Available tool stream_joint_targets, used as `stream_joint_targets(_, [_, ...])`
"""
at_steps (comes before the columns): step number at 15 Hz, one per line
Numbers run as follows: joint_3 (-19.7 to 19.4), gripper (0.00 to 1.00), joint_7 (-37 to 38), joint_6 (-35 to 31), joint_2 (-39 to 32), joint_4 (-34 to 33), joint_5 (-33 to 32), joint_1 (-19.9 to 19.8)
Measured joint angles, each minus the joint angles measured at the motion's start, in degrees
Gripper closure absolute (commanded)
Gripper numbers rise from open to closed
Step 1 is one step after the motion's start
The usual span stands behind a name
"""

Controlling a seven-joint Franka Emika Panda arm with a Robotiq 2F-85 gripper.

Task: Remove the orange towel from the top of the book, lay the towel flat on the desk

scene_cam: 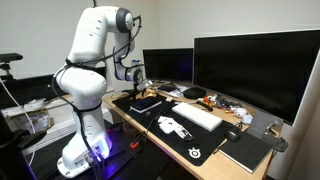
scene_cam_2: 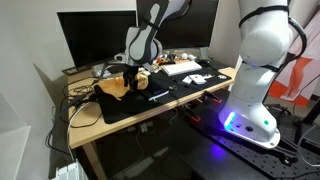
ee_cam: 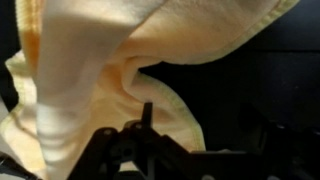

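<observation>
Black flat ground fills the right of the wrist view; I cannot tell whether it is cover or mat. Nearest the camera, the gripper (ee_cam: pixel 128 142) shows only as a dark silhouette at the lower edge, and its jaws stand apart. Just beyond it the orange towel (ee_cam: pixel 80 70) lies in thick folds across the left and top of that view, crumpled, not flat.

Step in hand, as I judge it: take hold of the towel at 1 fold.
1. Pinch cloth only; keep the fingertips off the cover beneath, so the book (scene_cam: pixel 148 103) does not come up too.
2. Confirm the grip before lifting; limp cloth slips.
3. Lift straight up until the trailing edge clears, then carry sideways to bare desk mat (scene_cam_2: pixel 160 105).
4. Lower while drawing along the long axis, so the cloth unrolls instead of heaping.

In an exterior view the towel (scene_cam_2: pixel 115 86) sits under the gripper and spreads to the picture's left of it. Its long axis seems to run along the length of the desk (scene_cam_2: pixel 85 118), parallel to the monitors (scene_cam_2: pixel 95 35) behind. Corners are too small to tell
</observation>
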State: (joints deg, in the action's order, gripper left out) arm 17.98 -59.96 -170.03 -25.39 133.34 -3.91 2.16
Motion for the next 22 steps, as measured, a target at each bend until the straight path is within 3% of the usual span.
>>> stream_joint_targets(6, [-2.0,0.89,4.7,-3.5,-1.3,0.0,-6.0,1.3])
stream_joint_targets(8, [-2.1,1.0,5.7,-4.8,-1.3,0.1,-7.4,1.4])
stream_joint_targets(16, [-4.3,0.99,10.1,-5.9,-1.4,0.1,-11.9,3.1])
stream_joint_targets(22, [-5.5,0.99,18.9,-7.2,-0.9,1.7,-12.1,6.1])
